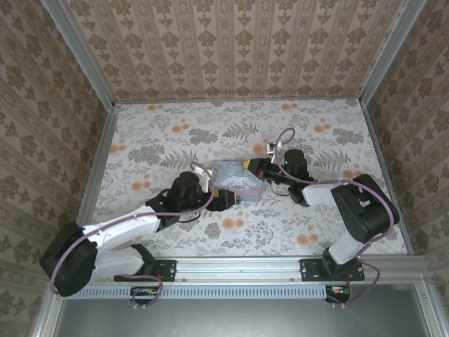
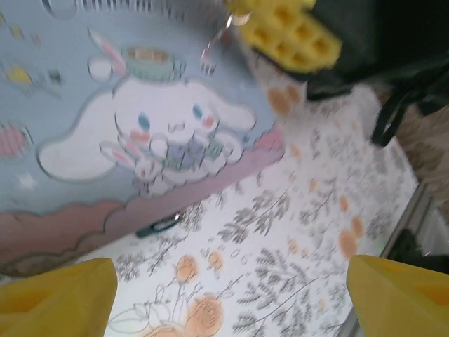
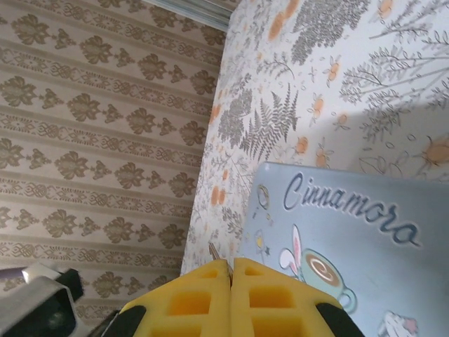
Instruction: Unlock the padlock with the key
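The padlock (image 2: pixel 158 225), a tiny teal and dark piece, lies on the floral tabletop against the near lower edge of the pale blue Cinnamoroll tin (image 2: pixel 140 119). My left gripper (image 2: pixel 231 309) is open, its yellow fingers (image 2: pixel 59 298) spread wide, a little short of the padlock. My right gripper (image 3: pixel 231 263) is shut on the key (image 3: pixel 212 250), whose thin metal tip pokes out between the pads. It hovers at the tin's far corner (image 1: pixel 249 164). From the left wrist, the right gripper's yellow fingers (image 2: pixel 287 31) appear above the tin with a thin metal ring (image 2: pixel 214 38) beside them.
The tin (image 1: pixel 236 180) sits mid-table between both arms, with the left gripper (image 1: pixel 222 201) at its near edge. Patterned walls (image 3: pixel 91 119) enclose the table on three sides. A metal rail (image 1: pixel 238 267) runs along the near edge.
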Robot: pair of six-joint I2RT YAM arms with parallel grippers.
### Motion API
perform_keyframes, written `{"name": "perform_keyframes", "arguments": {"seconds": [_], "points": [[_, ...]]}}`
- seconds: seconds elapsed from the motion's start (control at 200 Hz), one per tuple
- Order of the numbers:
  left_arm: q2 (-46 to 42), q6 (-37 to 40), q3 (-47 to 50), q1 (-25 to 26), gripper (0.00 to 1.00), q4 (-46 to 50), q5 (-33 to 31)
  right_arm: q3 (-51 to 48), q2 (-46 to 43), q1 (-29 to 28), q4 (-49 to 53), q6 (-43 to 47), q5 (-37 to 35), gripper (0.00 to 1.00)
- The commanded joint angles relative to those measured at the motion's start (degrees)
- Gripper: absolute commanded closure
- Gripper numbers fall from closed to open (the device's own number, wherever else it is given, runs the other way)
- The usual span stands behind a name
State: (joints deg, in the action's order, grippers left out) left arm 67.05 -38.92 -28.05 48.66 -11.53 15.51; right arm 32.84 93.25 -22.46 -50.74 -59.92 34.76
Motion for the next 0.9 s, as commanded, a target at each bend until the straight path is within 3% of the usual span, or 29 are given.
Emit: {"name": "perform_keyframes", "arguments": {"seconds": [0.0, 0.29, 0.57, 0.895], "points": [[4.15, 1.05, 1.25, 2.46, 0.13, -5.72, -3.09, -1.26, -1.44, -0.29, 0.03, 1.23, 0.81, 1.0], [16.91, 0.75, -0.06, 4.18, 0.15, -15.82, -5.51, -1.84, 1.47, -0.28, -1.1, 1.31, 0.37, 1.0], [22.43, 2.88, -1.74, 2.75, 0.16, -18.85, -7.15, -0.03, 4.52, 0.28, -1.16, 1.86, 0.39, 1.0], [28.38, 5.45, -1.55, 1.83, 0.18, -27.78, -4.67, 1.55, 7.73, 1.89, -2.67, 1.09, 0.9, 1.0]]}}
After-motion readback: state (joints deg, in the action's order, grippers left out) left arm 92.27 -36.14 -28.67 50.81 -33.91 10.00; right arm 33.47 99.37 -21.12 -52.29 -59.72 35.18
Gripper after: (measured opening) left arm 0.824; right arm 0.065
